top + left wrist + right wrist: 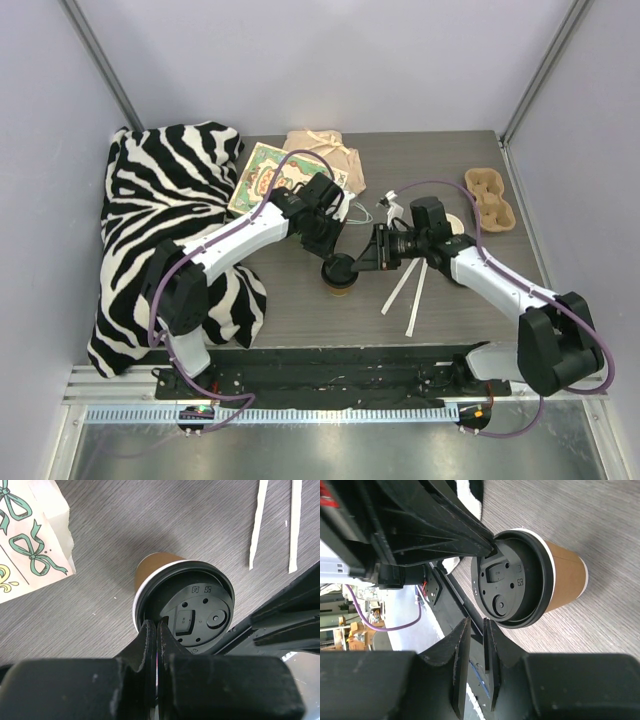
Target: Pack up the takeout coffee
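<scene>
Toward 6 o'clock on the table [300, 310], nearest the arm bases: takeout coffee [339, 277], upright, long axis vertical, black lid on. Left fingers [150, 639]: closed, empty, tips touching the lid's rim from the cup's 11 o'clock. Right fingers [461, 645]: parted a little, nothing between them, just beside the rim at 2 o'clock. Left arm judged nearer; neither grips. White strips [405, 290]: flat, 3 o'clock of the cup. Cup carrier [490, 195]: far, 2 o'clock, likely destination.

Looks down from above and behind over the bench [290, 300]; from both wrists, peers close at one takeout coffee [200, 600].
</scene>
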`<state>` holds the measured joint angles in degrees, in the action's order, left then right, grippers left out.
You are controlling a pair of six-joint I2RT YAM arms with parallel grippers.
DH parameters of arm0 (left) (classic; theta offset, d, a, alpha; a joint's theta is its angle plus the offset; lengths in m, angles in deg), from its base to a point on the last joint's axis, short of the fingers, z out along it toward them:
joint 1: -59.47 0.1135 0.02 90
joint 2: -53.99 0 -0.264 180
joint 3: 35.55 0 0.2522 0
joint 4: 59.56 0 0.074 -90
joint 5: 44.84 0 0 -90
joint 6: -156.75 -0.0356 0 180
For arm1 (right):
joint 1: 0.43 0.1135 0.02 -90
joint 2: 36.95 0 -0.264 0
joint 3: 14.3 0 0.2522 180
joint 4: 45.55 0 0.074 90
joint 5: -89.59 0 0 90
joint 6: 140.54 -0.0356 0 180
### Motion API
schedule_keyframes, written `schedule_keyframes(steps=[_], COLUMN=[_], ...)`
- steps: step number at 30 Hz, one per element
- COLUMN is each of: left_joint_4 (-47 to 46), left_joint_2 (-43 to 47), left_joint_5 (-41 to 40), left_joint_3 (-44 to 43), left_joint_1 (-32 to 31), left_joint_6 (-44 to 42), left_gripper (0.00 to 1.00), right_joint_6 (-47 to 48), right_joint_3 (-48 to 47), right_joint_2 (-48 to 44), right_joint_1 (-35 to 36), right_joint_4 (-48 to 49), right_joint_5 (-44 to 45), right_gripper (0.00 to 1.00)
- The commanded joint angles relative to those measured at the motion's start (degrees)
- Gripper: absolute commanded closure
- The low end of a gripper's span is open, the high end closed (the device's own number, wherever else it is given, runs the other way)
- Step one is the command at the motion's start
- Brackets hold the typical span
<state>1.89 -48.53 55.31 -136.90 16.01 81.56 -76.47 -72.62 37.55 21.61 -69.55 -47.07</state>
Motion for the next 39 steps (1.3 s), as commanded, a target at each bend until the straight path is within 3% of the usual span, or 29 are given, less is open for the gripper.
schedule_keyframes(steps=[1,39], left_joint_4=[-1.8,-1.0], left_joint_2=[-0.8,-0.6], left_joint_5=[0.9,1.0], left_joint_3=[0.1,-0.5], left_joint_1=[0.2,1.1], left_joint_6=[0.5,-0.2], left_gripper=[1.00,1.00], right_joint_6=[-1.3,-3.2], right_joint_3=[0.0,-1.7], right_joint_2=[0.6,3.3], right_joint_1=[0.8,3.1], right_joint_4=[4.1,8.0], right_joint_5=[-0.7,-1.2], right_gripper=[0.75,0.75])
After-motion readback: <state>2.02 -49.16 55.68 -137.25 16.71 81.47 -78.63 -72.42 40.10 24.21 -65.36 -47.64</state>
